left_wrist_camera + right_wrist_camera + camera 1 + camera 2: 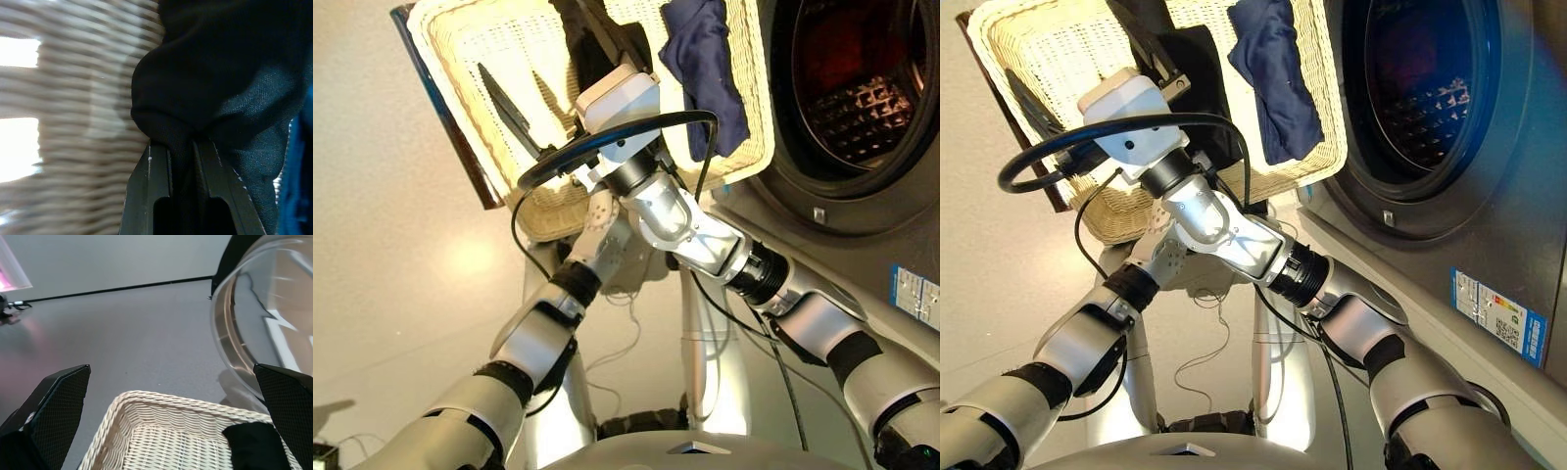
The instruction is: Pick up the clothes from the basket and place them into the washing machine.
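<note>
Left arm: extended forward, crossing beneath the right forearm; left gripper (182, 147) with fingers pinched together on black cloth (220, 78). Right arm: bent across the front; right gripper (171, 401) with fingers spread wide, holding nothing.

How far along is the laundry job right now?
Done so far: unclear; there is a reddish tint inside the washing machine drum, but whether any garment is in there can't be told. In hand: the left gripper is shut on the black garment in the basket. Left: the navy garment remains in the basket; the right gripper is open and empty.
</note>
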Robot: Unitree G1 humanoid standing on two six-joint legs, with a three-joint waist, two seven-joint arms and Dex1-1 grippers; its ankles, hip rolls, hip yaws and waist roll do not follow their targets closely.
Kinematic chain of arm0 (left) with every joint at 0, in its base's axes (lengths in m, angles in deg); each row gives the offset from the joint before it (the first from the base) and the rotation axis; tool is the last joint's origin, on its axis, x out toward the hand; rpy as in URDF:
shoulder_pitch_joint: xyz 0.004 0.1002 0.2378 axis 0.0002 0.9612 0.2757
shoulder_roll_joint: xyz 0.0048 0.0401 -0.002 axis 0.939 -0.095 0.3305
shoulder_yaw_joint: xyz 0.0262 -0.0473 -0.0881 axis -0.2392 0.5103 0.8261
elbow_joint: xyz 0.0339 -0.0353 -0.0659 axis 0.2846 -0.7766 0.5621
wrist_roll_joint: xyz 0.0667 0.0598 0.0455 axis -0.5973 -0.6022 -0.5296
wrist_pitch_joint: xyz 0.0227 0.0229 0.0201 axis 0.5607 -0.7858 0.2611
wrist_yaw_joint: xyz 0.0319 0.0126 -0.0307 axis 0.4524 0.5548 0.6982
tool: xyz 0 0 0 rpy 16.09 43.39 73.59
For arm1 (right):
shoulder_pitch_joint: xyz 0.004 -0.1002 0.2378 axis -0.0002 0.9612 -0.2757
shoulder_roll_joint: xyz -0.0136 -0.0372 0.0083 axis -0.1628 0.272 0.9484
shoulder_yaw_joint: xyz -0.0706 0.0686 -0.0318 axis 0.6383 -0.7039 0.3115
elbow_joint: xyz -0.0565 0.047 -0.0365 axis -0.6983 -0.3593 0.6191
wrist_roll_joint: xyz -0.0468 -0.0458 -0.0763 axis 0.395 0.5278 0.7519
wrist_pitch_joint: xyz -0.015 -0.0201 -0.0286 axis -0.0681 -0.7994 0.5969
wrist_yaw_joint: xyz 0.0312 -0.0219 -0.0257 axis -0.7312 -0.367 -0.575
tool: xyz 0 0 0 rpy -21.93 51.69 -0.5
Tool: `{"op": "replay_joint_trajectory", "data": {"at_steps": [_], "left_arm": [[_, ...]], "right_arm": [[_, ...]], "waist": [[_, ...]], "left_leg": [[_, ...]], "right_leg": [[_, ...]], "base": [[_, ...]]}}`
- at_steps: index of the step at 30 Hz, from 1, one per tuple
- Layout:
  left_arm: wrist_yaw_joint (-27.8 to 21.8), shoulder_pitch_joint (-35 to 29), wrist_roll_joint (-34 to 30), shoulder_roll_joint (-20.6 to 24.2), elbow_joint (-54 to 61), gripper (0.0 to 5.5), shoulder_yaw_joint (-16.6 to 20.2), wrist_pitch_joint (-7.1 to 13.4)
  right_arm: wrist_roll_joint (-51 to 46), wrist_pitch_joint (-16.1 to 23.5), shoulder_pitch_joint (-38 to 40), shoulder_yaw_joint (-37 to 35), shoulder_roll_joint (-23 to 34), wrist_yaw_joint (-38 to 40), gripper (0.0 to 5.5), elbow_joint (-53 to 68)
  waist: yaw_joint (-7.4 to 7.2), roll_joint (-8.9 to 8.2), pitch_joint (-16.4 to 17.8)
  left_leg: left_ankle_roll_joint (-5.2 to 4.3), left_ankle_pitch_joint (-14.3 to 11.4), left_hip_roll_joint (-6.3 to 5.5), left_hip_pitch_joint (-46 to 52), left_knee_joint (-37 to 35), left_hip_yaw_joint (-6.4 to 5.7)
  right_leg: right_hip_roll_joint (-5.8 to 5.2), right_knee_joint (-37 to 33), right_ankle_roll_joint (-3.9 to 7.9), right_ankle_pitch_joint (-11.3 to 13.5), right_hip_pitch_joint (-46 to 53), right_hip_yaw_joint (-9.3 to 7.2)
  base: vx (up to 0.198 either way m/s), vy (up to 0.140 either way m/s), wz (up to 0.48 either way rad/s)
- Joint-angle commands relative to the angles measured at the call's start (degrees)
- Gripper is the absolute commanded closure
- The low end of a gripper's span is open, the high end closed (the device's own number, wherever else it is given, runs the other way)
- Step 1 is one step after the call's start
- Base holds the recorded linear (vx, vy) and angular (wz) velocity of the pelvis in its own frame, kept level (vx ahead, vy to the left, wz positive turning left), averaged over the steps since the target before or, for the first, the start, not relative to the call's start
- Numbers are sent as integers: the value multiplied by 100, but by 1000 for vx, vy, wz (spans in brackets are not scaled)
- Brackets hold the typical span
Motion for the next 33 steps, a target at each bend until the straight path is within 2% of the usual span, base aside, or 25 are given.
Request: {"op": "replay_joint_trajectory", "data": {"at_steps": [1,5,10,13,16,18,19,26,33], "left_arm": [[51,-290,134,-318,-682,550,-182,-262],[93,-46,-3,-101,70,550,-410,-133],[141,356,-394,451,1097,550,-556,19],[207,774,-691,769,1867,550,-484,123],[191,1167,-1259,1122,2193,550,-401,76],[171,1475,-1566,1350,2495,550,-313,118],[129,1605,-1710,1464,2646,550,-262,131],[16,2548,-2532,1965,3622,550,130,277],[-11,2850,-3664,2542,4623,550,171,436]], "right_arm": [[8,420,-405,-96,-120,24,0,720],[177,313,-225,-218,230,113,0,765],[325,254,78,-541,753,269,0,773],[311,237,295,-784,1053,338,0,722],[312,275,541,-1011,1285,313,0,693],[249,322,764,-1180,1412,237,0,727],[228,347,852,-1308,1502,186,0,749],[-92,481,1754,-1844,1795,-181,0,1075],[-998,586,2214,-1946,1961,-816,0,1265]], "waist": [[-143,283,229],[-54,379,229],[51,497,229],[116,553,229],[172,551,229],[217,548,229],[234,551,229],[349,546,229],[459,529,229]], "left_leg": [[36,-433,18,351,286,-11],[65,-391,-59,455,195,10],[70,-334,-106,721,-37,50],[58,-241,-152,1103,-402,106],[53,-164,-190,1537,-726,129],[49,-108,-218,1851,-960,150],[72,132,-240,1898,-1168,162],[85,262,-305,2992,-1875,205],[93,356,-377,3796,-2318,209]], "right_leg": [[194,556,-295,-168,-58,-405],[135,513,-308,-146,55,-384],[74,333,-311,-106,307,-354],[23,130,-303,-67,613,-367],[8,-148,-277,7,1051,-401],[5,-375,-255,68,1366,-409],[-11,-609,-257,303,1437,-434],[-61,-1463,-176,517,2579,-514],[-127,-1985,-103,671,3413,-558]], "base": [[0,0,0],[0,0,0],[0,0,0],[0,0,0],[0,0,0],[0,0,0],[0,0,0],[26,1,16],[7,2,4]]}}
